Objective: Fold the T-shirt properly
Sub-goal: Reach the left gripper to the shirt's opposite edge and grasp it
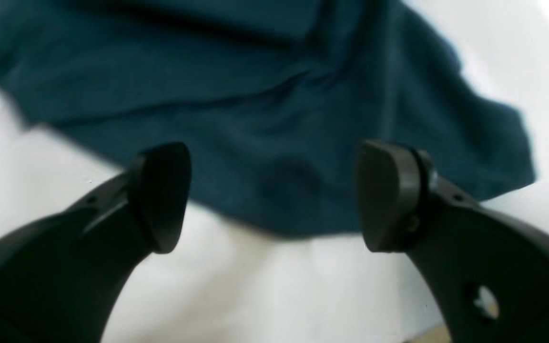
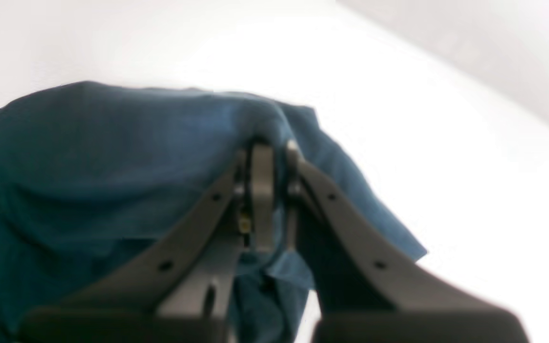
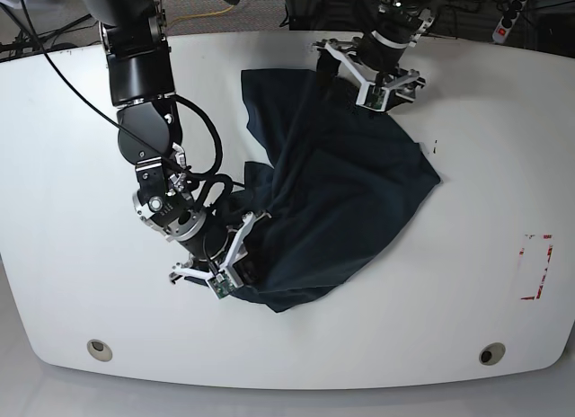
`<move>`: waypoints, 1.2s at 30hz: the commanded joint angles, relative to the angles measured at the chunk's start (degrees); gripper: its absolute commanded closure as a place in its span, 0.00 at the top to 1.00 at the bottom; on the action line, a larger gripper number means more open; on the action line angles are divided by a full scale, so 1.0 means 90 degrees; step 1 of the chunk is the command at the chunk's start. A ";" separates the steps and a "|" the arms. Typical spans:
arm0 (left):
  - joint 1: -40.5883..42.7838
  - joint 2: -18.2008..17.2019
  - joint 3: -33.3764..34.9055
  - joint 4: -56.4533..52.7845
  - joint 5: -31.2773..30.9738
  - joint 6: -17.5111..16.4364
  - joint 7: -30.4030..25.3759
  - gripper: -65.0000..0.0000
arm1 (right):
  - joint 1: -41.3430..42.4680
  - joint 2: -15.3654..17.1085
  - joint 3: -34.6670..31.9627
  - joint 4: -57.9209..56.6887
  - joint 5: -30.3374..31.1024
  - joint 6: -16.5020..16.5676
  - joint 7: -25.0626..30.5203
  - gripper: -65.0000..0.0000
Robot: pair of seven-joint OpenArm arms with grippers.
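The dark navy-teal T-shirt [image 3: 350, 188] lies crumpled in the middle of the white table [image 3: 467, 309], running from the far centre to the near left. My right gripper [image 3: 235, 255] is shut on a fold of the shirt [image 2: 88, 166] at its near-left edge; the right wrist view shows cloth pinched between the fingertips [image 2: 261, 164] and draped over them. My left gripper [image 3: 366, 75] hangs open over the shirt's far edge. In the left wrist view its fingers [image 1: 160, 195] stand wide apart above the shirt [image 1: 255, 95], holding nothing. No neck label shows.
A red rectangular mark [image 3: 536, 266] sits near the table's right edge. Two round holes [image 3: 100, 349] [image 3: 490, 353] lie near the front edge. Black cables [image 3: 202, 129] hang along the right arm. Cables and a power strip [image 3: 510, 5] lie beyond the table's far edge.
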 commanded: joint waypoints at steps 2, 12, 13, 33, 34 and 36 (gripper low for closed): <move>-0.0022 -0.0002 0.0258 0.0114 0.0013 0.0002 0.0203 0.77 | 0.0247 0.0026 0.0033 0.0150 0.0038 0.0008 0.0095 0.00; -0.0207 0.0018 0.0756 -0.0551 0.0511 -0.0867 0.0330 0.77 | 0.0247 0.0094 0.0043 0.0141 0.0068 0.0008 0.0085 0.00; -0.0217 0.0018 0.0805 -0.0648 0.0599 -0.0867 0.0330 0.77 | 0.0237 0.0094 0.0043 0.0141 0.0077 0.0008 0.0085 0.00; -0.0803 -0.0549 -0.1520 -0.0932 0.0697 -0.1815 0.1209 0.20 | 0.0130 0.0123 0.0307 0.0248 0.0097 0.0008 0.0075 0.00; -0.0842 -0.0549 -0.1725 -0.0932 0.0716 -0.1952 0.1209 0.20 | 0.0100 0.0123 0.0327 0.0277 0.0077 0.0008 0.0075 0.00; -0.0930 -0.0549 -0.2282 -0.0961 0.0716 -0.2352 0.1307 0.20 | 0.0090 0.0113 0.0327 0.0346 0.0058 0.0008 0.0075 0.00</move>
